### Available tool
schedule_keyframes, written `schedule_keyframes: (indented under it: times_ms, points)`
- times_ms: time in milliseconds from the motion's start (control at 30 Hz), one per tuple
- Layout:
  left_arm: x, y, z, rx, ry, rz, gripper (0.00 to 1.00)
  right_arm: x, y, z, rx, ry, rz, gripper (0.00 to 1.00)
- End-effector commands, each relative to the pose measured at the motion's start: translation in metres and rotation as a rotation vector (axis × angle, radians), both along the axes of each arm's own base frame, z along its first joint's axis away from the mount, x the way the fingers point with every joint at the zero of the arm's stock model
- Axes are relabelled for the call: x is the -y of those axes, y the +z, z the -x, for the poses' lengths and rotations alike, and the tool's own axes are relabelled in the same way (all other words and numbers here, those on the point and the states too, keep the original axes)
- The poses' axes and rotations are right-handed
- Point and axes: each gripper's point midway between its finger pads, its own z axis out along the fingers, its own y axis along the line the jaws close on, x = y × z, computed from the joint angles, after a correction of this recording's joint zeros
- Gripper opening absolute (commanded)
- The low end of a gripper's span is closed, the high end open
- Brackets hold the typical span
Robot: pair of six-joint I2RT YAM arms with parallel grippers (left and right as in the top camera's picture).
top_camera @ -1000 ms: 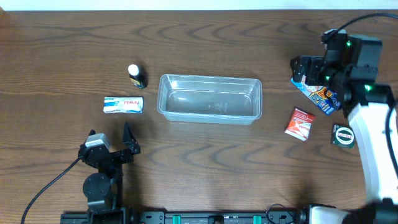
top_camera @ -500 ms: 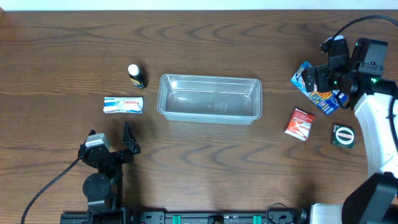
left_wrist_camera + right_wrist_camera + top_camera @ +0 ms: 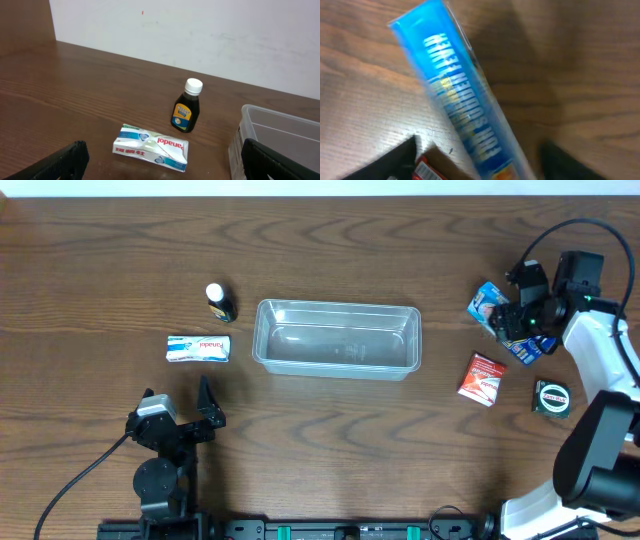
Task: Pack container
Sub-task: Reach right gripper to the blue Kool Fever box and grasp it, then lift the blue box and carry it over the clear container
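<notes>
The right pincer [image 3: 480, 161], jaws apart, is straddling the blue medicine box [image 3: 454, 95] bound for the container [image 3: 336, 366]; the left pincer [image 3: 160, 161] is waiting, spread.

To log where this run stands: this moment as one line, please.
right gripper: open, over blue box | left gripper: open, holding nothing | container: empty

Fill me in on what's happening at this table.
The robot is packing a clear container, which is empty so far. The right gripper is down over a blue packet, fingers open on either side and not closed on it. The left gripper sits open near the front of the table, holding nothing. A white Panadol box, a small brown bottle, a red packet and a square green box lie outside the container.
</notes>
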Motion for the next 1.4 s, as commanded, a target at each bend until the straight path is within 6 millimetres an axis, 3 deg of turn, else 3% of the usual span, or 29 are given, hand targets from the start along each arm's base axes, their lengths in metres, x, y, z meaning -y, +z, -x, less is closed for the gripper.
schedule_keyframes:
  times_ms: [0,67,100,267,367,467,633,700,767,867,967,1067,1367]
  points:
    - [-0.003,-0.017,0.001,-0.051,0.014,-0.013,0.98,0.003,-0.005,-0.003,-0.012,-0.005,-0.005,0.39]
    - [-0.003,-0.017,0.001,-0.051,0.014,-0.013,0.98,0.004,-0.006,-0.003,-0.016,-0.013,-0.007,0.16]
    - [-0.003,-0.017,0.001,-0.051,0.014,-0.013,0.98,0.004,-0.006,-0.003,-0.015,-0.014,-0.007,0.11]
    - [-0.003,-0.017,0.001,-0.051,0.014,-0.013,0.98,0.005,0.013,-0.010,0.035,-0.064,-0.022,0.01]
    - [-0.003,-0.017,0.001,-0.051,0.014,-0.013,0.98,0.001,0.043,-0.017,0.104,-0.076,-0.039,0.01]
    - [-0.003,-0.017,0.001,-0.051,0.014,-0.013,0.98,-0.014,0.089,-0.021,0.216,-0.015,-0.047,0.01]
    - [-0.003,-0.017,0.001,-0.051,0.014,-0.013,0.98,-0.057,0.166,-0.012,0.417,0.202,0.039,0.01]
    - [-0.003,-0.017,0.001,-0.051,0.014,-0.013,0.98,-0.086,0.190,-0.002,0.481,0.308,0.065,0.01]
    - [-0.003,-0.017,0.001,-0.051,0.014,-0.013,0.98,-0.131,0.206,0.015,0.533,0.486,0.075,0.01]
    - [-0.003,-0.017,0.001,-0.051,0.014,-0.013,0.98,-0.178,0.208,0.035,0.551,0.686,0.107,0.01]
    - [-0.003,-0.017,0.001,-0.051,0.014,-0.013,0.98,-0.222,0.194,0.056,0.537,0.916,0.161,0.01]
    - [-0.003,-0.017,0.001,-0.051,0.014,-0.013,0.98,-0.241,0.177,0.064,0.506,1.041,0.249,0.01]
    - [-0.003,-0.017,0.001,-0.051,0.014,-0.013,0.98,-0.273,0.126,0.067,0.377,1.184,0.372,0.01]
